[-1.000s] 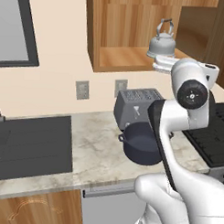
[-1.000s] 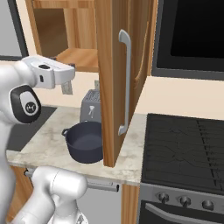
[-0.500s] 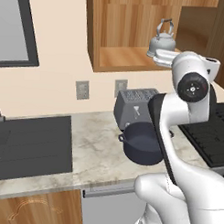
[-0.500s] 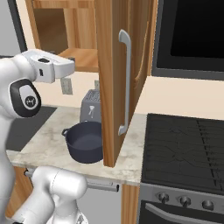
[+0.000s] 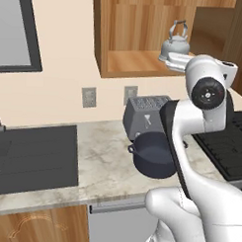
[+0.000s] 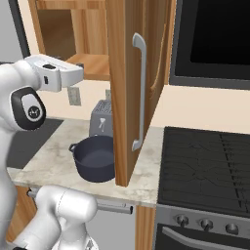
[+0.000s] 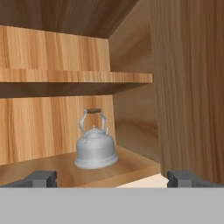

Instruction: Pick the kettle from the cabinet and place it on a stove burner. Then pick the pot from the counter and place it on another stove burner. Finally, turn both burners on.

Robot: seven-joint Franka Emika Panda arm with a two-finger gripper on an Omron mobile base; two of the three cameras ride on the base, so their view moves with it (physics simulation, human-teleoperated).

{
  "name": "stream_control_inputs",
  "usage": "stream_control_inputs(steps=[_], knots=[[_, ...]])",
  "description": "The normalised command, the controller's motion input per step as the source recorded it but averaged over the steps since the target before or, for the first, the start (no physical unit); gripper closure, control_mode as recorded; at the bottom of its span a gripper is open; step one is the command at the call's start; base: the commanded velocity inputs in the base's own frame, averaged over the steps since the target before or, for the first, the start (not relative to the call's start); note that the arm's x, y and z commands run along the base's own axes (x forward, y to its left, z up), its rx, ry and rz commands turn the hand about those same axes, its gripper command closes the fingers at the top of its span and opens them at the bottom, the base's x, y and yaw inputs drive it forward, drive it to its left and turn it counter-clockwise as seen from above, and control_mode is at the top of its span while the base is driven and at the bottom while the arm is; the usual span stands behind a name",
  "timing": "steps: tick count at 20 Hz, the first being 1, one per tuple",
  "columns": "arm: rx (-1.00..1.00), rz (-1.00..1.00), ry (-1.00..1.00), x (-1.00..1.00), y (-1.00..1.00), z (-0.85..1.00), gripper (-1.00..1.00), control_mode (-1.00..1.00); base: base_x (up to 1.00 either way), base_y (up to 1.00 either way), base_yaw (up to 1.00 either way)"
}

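Two dark fingertips (image 7: 41, 178) of the gripper (image 7: 112, 178) stand wide apart, jaws holding nothing; the small silver-white metal kettle (image 7: 96, 148) sits ahead, untouched, on the light-brown wooden cabinet (image 7: 48, 61) shelf.

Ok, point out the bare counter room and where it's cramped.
Free: the counter between the sink and the pot. Crowded: the pot sits close in front of the toaster, with the open cabinet door beside it.

A boxy grey toaster (image 5: 144, 114) is standing at centre frame against the beige wall. Two wall outlets (image 5: 88, 97) are sitting above it, centre-left. A dark sink (image 5: 33, 157) is lying lower left. A black microwave (image 6: 215, 41) is hanging upper right.
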Motion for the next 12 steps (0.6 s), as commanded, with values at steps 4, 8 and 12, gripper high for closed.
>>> stream_control_inputs(steps=[4, 8, 12], knots=[[0.00, 0.00, 0.00, 0.16, 0.00, 0.10, -1.00, -1.00, 0.00, 0.00, 0.00], [0.00, 0.00, 0.00, 0.16, -0.01, 0.09, -1.00, -1.00, 0.00, 0.00, 0.00], [0.00, -0.04, 0.00, 0.25, 0.00, 0.05, -1.00, -1.00, 0.00, 0.00, 0.00]])
